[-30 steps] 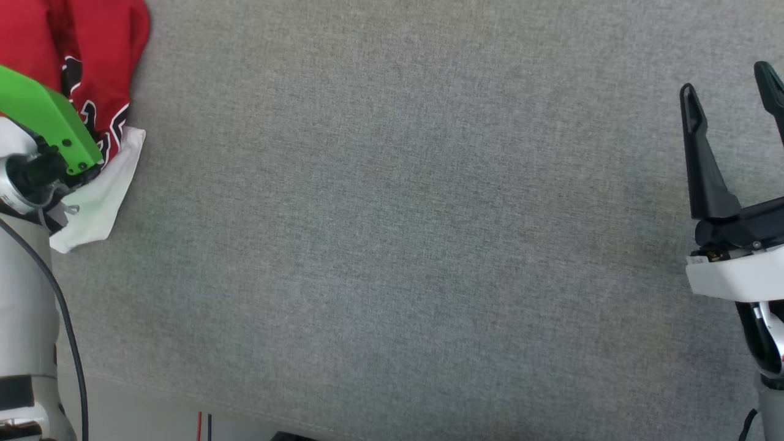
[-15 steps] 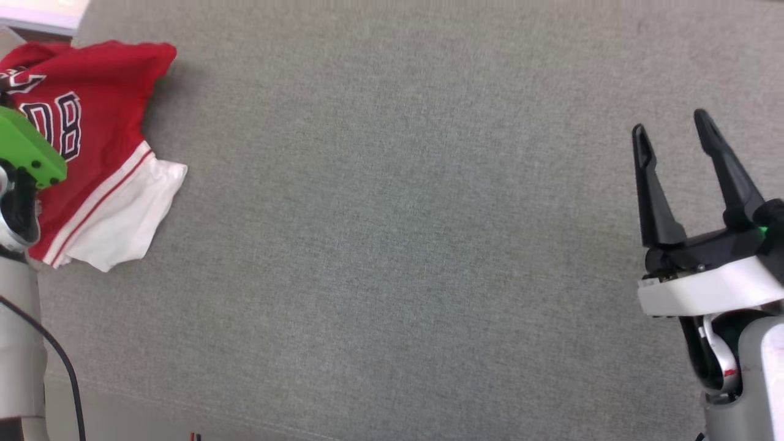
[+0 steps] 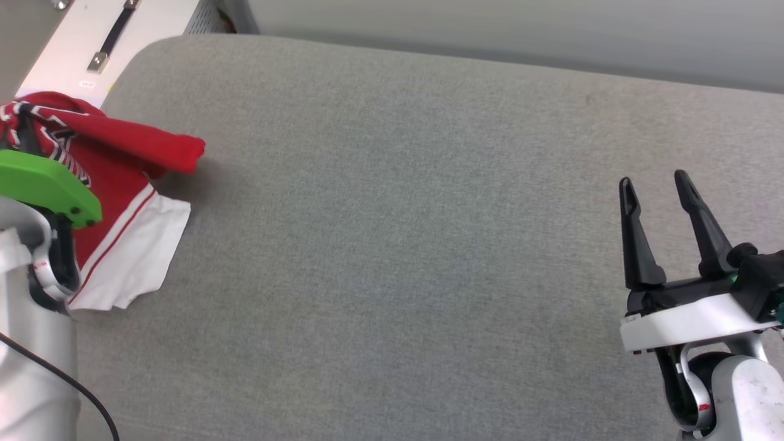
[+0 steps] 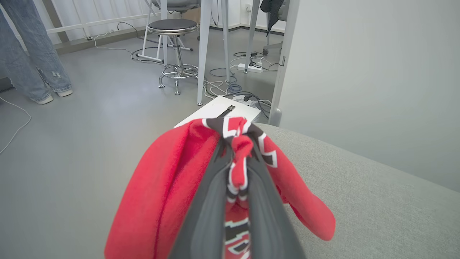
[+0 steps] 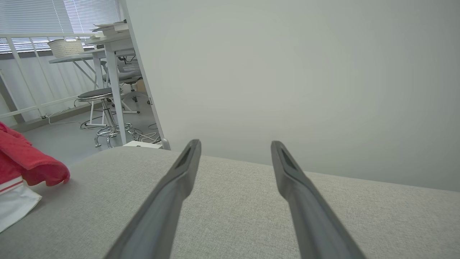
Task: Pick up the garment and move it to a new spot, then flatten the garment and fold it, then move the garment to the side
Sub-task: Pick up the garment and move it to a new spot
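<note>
Red jersey (image 3: pixel 116 177): bunched at the far-left edge of the grey padded surface (image 3: pixel 398 257), partly raised and partly resting on the fabric.
White sleeve (image 3: pixel 131 257): spread flat on the surface on the near side of the bunch, with a red-striped band where it meets the red body.
Red fold (image 3: pixel 165 150): sticks out to the right from the bunch, its tip over the surface.
Left end effector (image 4: pixel 238 143): clamped tight on a gathered ridge of the jersey. Red cloth drapes down both sides of the fingers, and black white-edged lettering (image 4: pixel 235 233) shows between them.
Right end effector (image 3: pixel 654 181): at the near right, well apart from the jersey, fingers spread wide with nothing between them, above the surface.
White cabinet (image 3: pixel 122 43): just beyond the surface's far-left corner, with a black handle on top.
Background on the left: round stool (image 4: pixel 172 27), floor cables (image 4: pixel 222 84), a person's jeans-clad legs (image 4: pixel 32 54).
Far side: plain grey wall panel (image 5: pixel 287 72).
</note>
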`<state>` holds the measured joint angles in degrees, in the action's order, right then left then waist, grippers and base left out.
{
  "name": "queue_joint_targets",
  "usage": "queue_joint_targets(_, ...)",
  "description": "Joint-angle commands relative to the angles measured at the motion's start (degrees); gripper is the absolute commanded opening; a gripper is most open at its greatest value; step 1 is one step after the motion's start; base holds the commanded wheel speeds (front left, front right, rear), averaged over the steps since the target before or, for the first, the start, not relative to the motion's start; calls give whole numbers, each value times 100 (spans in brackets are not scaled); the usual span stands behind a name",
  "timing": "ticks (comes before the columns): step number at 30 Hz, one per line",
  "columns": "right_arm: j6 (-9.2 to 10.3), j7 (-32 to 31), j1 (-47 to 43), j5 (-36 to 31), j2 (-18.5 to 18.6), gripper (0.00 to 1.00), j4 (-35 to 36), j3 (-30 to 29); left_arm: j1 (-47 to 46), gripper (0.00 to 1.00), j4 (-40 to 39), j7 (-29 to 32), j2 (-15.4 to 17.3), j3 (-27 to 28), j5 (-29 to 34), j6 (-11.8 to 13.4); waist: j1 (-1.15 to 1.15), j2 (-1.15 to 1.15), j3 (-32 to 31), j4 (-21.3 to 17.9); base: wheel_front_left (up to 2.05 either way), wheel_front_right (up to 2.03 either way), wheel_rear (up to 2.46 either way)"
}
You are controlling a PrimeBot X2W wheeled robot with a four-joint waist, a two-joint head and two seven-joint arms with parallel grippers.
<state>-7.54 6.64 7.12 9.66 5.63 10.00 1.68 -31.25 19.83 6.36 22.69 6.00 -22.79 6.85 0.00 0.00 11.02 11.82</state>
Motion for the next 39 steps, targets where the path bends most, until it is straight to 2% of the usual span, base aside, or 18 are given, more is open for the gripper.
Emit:
queue_joint_targets(1, 5, 34, -78, -27, -33, 100, -30, 5, 162, 0, -145, 24, -58, -52, 51, 0, 0, 0, -306, -237, 0, 0, 0)
queue_joint_targets(6, 5, 61, -189, -36, -131, 100, -110, 26, 646, 0, -926, 145, -167, -189, 104, 74, 0, 0, -491, -587, 0, 0, 0)
queue_joint_targets(16, 5, 6, -343, -56, -216, 100, -142, -26, 1331, 0, -2353, 460, -698, -862, 146, 123, 0, 0, -576, -1302, 0, 0, 0)
queue_joint_targets(23, 5, 11, -295, -41, -238, 100, -142, -7, 1346, 0, -2795, 634, -984, -1591, 243, -85, 0, 0, -462, -1849, 0, 0, 0)
queue_joint_targets(28, 5, 33, -268, -15, -246, 100, -139, -70, 1121, 0, -2882, 673, -1296, -2134, 278, -258, 0, 0, -233, -2096, 0, 0, 0)
queue_joint_targets(33, 5, 131, -150, 48, -252, 100, -162, -80, 777, 0, -2610, 532, -1649, -2647, 306, -423, 0, 0, 114, -2234, 0, 0, 0)
queue_joint_targets(38, 5, 218, -58, 80, -257, 100, -255, -94, 871, 0, -1915, 347, -1795, -2938, 218, -469, 0, 0, 337, -2247, 0, 0, 0)
queue_joint_targets(39, 5, 247, -19, 82, -258, 100, -303, -98, 1055, 0, -1486, 270, -1819, -3049, 174, -488, 0, 0, 397, -2216, 0, 0, 0)
